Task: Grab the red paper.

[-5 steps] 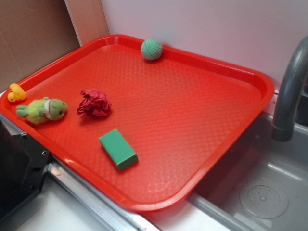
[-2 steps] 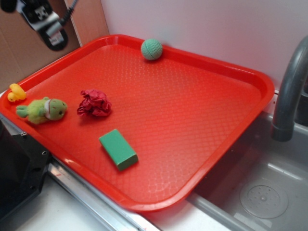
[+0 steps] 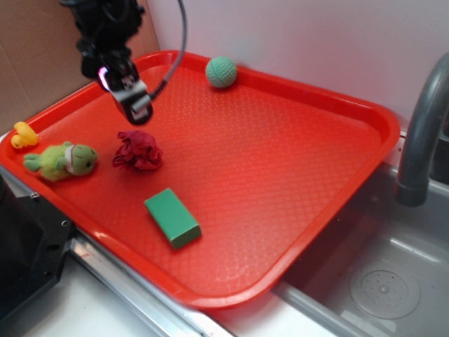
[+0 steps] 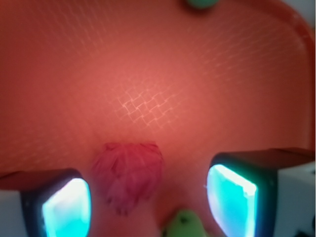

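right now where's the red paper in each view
Exterior: the red paper lies left of centre on the red tray, just below the claw.
Wrist: the red paper sits low, left of centre, between the claw's fingers.
Shared landmark: the green ball at the tray's far rim, at the wrist view's top edge.

Hand [image 3: 135, 105] hangs above tray [image 3: 295, 161], fingers spread apart, nothing between them. Red paper [image 3: 138, 150] sits just below the hand; in the wrist view it lies between the two fingers [image 4: 64, 207], closer to the left one, with clear gaps on both sides. Obstacles: plush frog [image 3: 63, 160] near the paper on its left; green block [image 3: 172, 217] near, toward the front rim. Green ball [image 3: 221, 71] well apart at the back rim. Tray centre and right open. Faucet [image 3: 421, 133] stands off the tray's right edge.
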